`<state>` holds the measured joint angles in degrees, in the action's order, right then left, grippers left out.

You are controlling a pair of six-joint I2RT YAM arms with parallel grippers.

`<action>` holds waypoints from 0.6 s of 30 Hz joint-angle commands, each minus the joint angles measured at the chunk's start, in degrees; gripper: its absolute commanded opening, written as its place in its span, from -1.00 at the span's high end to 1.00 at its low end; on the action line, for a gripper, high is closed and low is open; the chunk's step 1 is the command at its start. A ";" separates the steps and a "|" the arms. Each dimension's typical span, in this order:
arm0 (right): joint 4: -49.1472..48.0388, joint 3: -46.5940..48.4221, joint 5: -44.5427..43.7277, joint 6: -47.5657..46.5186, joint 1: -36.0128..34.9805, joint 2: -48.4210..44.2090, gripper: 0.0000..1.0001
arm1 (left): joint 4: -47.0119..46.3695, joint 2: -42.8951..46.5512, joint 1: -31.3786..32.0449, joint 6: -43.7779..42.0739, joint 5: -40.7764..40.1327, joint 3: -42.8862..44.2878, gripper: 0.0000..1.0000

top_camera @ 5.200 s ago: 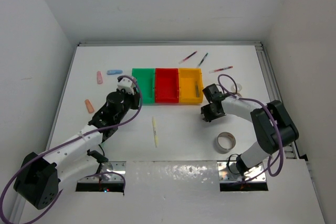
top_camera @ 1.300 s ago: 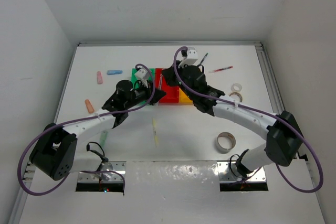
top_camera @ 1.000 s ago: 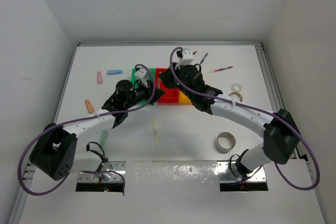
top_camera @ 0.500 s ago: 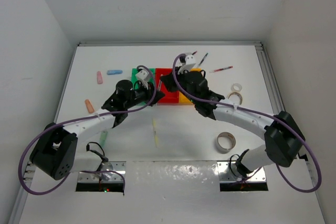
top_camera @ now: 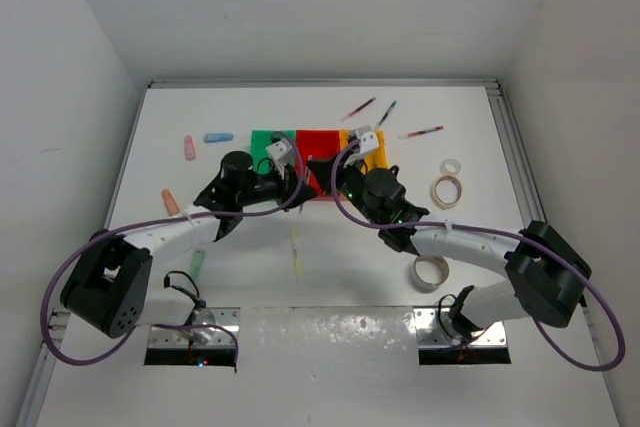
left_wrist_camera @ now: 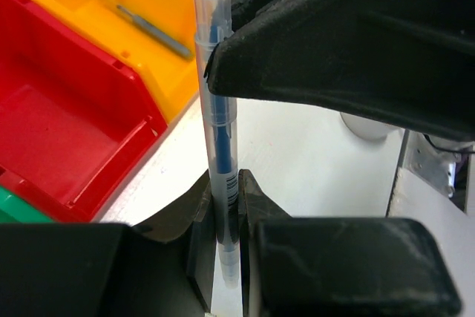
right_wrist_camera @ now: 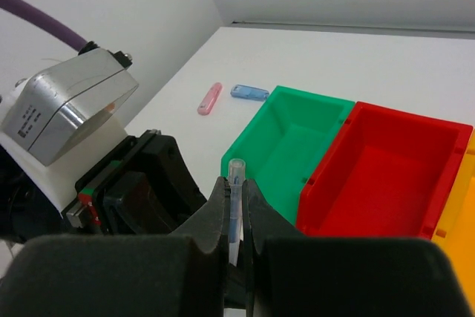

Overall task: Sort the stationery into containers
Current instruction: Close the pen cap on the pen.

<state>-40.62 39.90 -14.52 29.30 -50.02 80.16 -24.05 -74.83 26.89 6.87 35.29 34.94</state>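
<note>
- Standing on end in the left wrist view, the blue pen (left_wrist_camera: pixel 220 139) ran crosswise to the left gripper's fingers, its clear capped end sticking out to the side.
- It hung over the table (left_wrist_camera: pixel 297 154), just beside the red bin (left_wrist_camera: pixel 59 131).
- The left gripper's fingers were clamped on its lower end.
- The right gripper (right_wrist_camera: pixel 234 181) was closed narrowly on the upper part, with the tip poking out past its fingertips.
</note>
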 commanded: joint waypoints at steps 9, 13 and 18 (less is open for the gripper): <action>6.88 -8.34 6.09 -1.26 -6.93 5.00 1.00 | -20.42 1.88 -0.79 0.59 5.58 7.42 1.00; 6.52 -10.36 3.98 -0.74 -7.20 5.88 1.00 | -19.54 2.14 -0.88 0.60 5.14 7.60 1.00; 8.71 -12.04 1.44 -1.96 -8.07 5.18 1.00 | -18.58 2.32 -1.23 0.51 4.97 7.51 1.00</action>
<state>-53.21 32.80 -18.59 27.33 -53.98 81.49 -21.71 -75.46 26.87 7.79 40.47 35.05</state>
